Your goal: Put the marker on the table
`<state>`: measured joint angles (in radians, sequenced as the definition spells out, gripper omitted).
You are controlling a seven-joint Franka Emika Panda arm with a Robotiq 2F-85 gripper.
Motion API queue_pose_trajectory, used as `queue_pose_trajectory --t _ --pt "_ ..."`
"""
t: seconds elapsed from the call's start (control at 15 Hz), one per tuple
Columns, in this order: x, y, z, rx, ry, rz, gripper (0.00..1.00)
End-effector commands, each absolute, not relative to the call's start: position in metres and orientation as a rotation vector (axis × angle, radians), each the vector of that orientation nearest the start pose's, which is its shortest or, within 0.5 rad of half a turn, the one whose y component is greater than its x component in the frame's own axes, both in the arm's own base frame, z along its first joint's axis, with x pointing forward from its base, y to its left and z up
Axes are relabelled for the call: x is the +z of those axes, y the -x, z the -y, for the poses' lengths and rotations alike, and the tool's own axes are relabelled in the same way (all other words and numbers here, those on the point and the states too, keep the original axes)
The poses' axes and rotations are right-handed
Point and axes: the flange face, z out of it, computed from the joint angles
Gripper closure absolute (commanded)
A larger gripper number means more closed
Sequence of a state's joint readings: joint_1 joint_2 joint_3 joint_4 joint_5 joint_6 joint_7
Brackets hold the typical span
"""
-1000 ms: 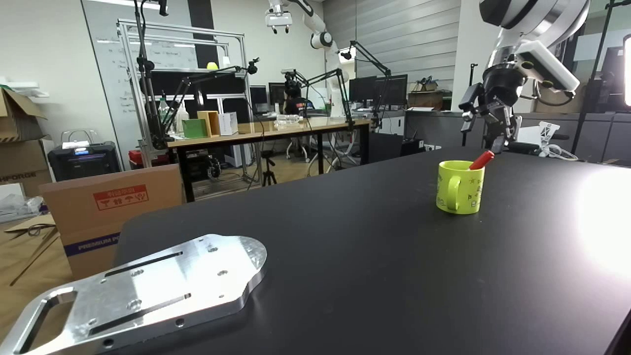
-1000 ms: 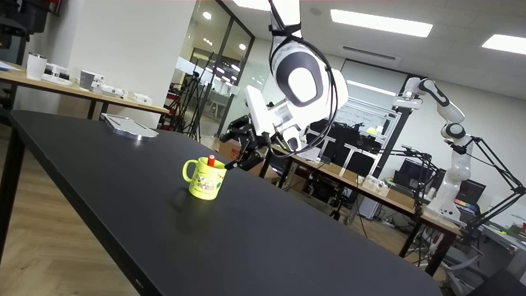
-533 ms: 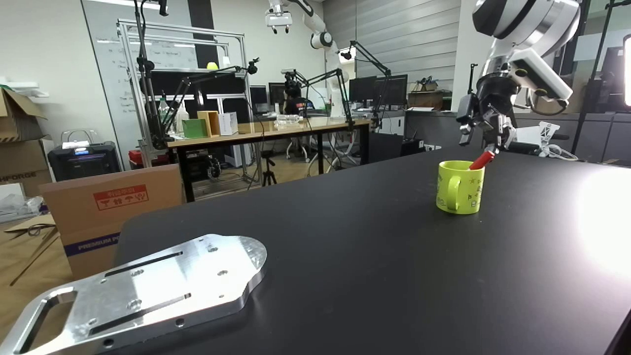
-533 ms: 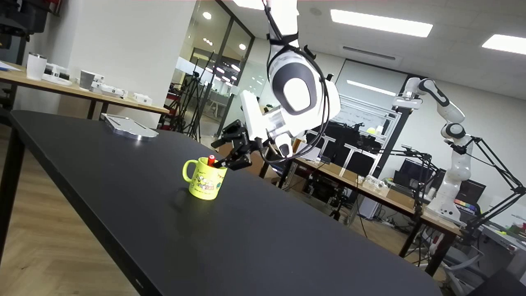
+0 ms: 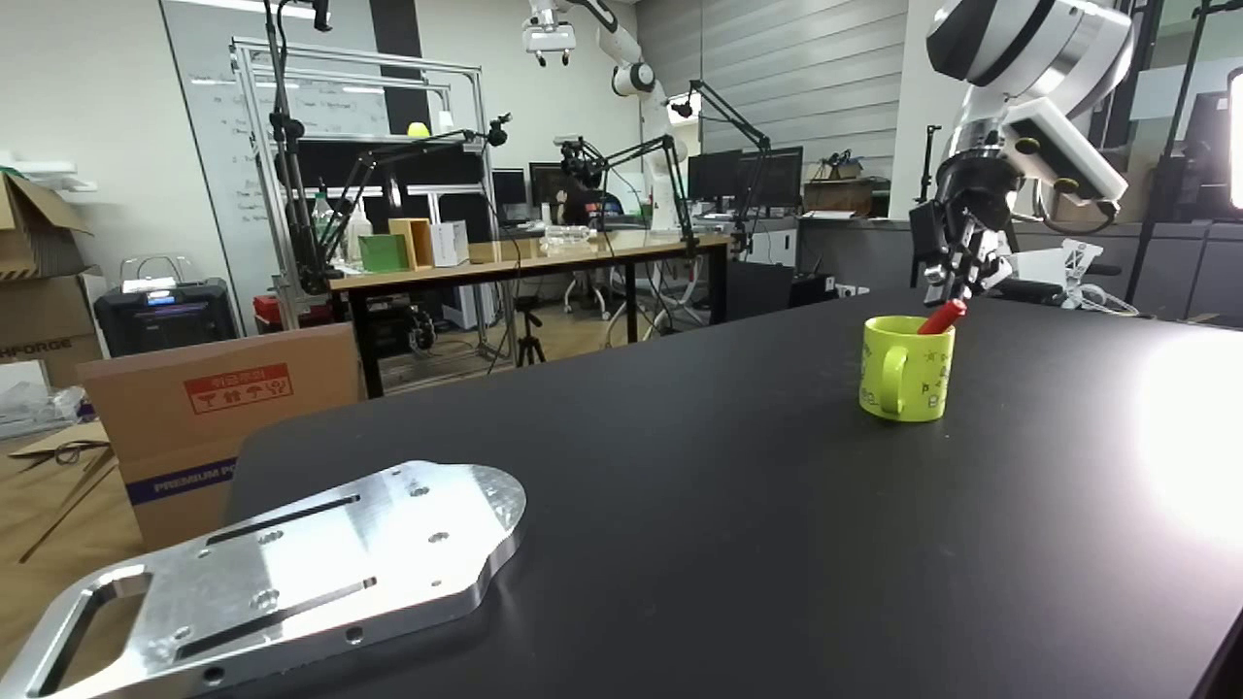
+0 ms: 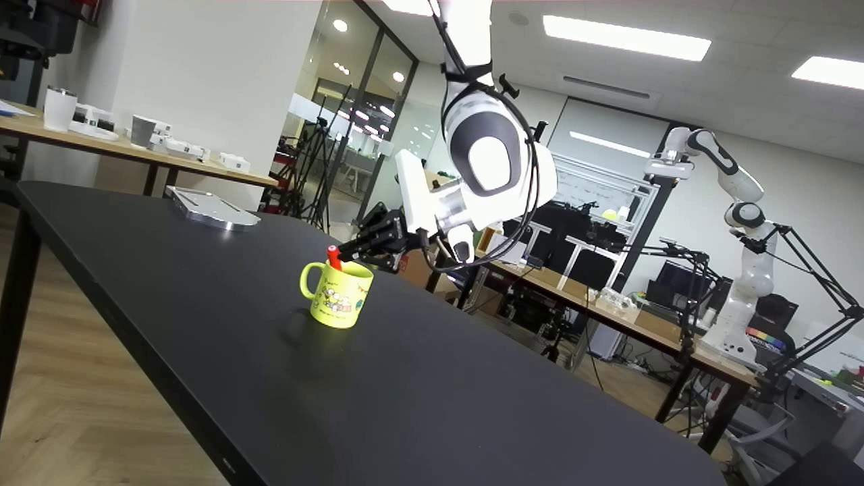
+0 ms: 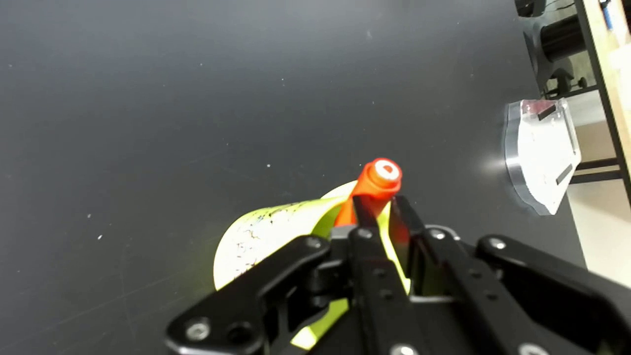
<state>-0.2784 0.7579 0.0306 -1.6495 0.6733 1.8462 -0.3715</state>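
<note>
A red marker (image 7: pixel 373 181) leans out of a yellow-green mug (image 5: pixel 903 388), its lower part hidden inside. The mug stands upright on the black table (image 5: pixel 680 505). At the mug's rim, my gripper (image 7: pixel 380 200) has its narrow jaws closed around the marker's upper end, one fingertip on each side. Both exterior views show the gripper (image 6: pixel 343 254) reaching down to the marker (image 6: pixel 334 258) from the side away from the mug's handle. In the wrist view the fingers cover part of the mug.
A silver metal plate (image 5: pixel 350 573) with a handle slot lies at the table's far end from the mug. Beyond that edge stands a cardboard box (image 5: pixel 223 427) on the floor. A wooden desk (image 5: pixel 544 262) with equipment is farther back.
My gripper came down to the mug's rim, and its jaws went from wide apart to closed around the marker. The marker's upper end shifted toward the handle side; the mug stayed put.
</note>
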Motion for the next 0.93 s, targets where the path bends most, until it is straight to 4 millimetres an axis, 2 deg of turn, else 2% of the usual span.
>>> queue_pose_trajectory --t 0.0,0.07,0.13,0.2,0.33,0.87 --pt "0.164 -0.624 0.119 0.433 2.304 -0.346 1.00" --pt "0.166 -0.623 0.121 0.438 2.299 -0.342 1.00" --pt "0.168 -0.622 0.121 0.451 2.298 -0.337 0.74" --pt "0.170 -0.622 0.121 0.450 2.299 -0.335 0.73" --pt "0.171 -0.622 0.119 0.453 2.308 -0.335 0.63" --pt "0.159 -0.628 0.093 0.476 2.341 -0.317 0.08"
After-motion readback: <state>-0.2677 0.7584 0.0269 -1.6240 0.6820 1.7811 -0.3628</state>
